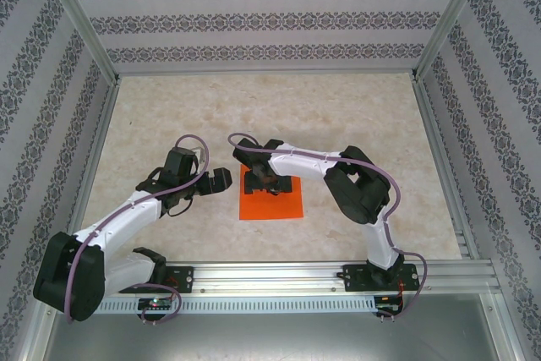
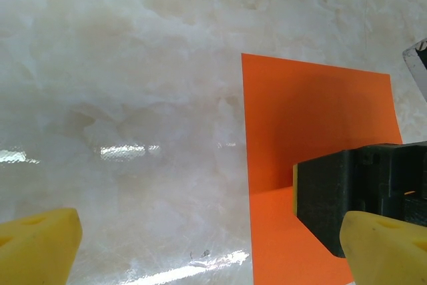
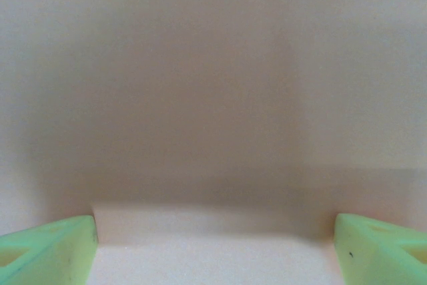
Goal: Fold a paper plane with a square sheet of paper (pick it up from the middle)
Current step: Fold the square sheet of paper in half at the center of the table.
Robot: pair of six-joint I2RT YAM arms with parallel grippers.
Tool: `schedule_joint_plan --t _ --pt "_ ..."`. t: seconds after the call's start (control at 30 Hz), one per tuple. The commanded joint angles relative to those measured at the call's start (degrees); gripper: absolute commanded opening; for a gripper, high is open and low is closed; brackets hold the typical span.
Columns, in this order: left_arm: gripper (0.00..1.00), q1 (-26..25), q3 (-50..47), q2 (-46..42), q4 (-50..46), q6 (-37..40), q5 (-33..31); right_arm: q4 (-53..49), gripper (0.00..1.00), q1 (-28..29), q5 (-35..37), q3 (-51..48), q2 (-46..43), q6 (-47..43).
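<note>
Marbled tabletop, patterned walls. Square sheet of paper lies flat, ahead and right of the left gripper, whose fingers are spread wide. Right gripper, fingers likewise spread, stands over the sheet. Judged light, limp and easily creased; pinch at its middle.

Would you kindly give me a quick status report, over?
Left fingers open, left of paper. Right fingers open, over its middle. Paper on table, ungripped. Nothing blocking.
</note>
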Motion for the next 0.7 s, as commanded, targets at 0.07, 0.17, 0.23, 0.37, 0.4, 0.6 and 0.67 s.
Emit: schedule_joint_plan --t 0.07,0.17,0.23,0.37,0.4,0.6,0.67 --pt "1.00 -0.41 0.00 -0.97 1.03 1.35 0.33 -1.16 0.89 -0.29 0.48 -0.67 3.93 2.09" --pt "1.00 -0.45 -0.07 -1.12 1.09 1.18 0.31 -1.64 0.89 -0.16 0.90 -0.38 3.68 1.91" --pt "1.00 -0.39 -0.17 -1.24 1.20 1.13 0.23 -1.59 0.89 -0.16 0.82 -0.24 3.51 1.84" --pt "1.00 -0.40 -0.09 -1.12 0.98 1.32 0.33 -1.79 0.89 -0.16 0.87 0.48 2.84 1.16" --pt "1.00 -0.42 -0.16 -1.17 1.00 1.36 0.25 -1.75 0.89 -0.24 0.75 0.53 2.56 1.07" --pt "1.00 -0.43 -0.24 -1.51 0.85 1.19 0.27 -0.73 0.83 -0.33 0.85 0.62 0.78 1.39" --pt "1.00 -0.40 -0.35 -1.69 0.86 1.09 0.26 -0.69 0.76 -0.33 1.31 0.67 0.29 1.47"
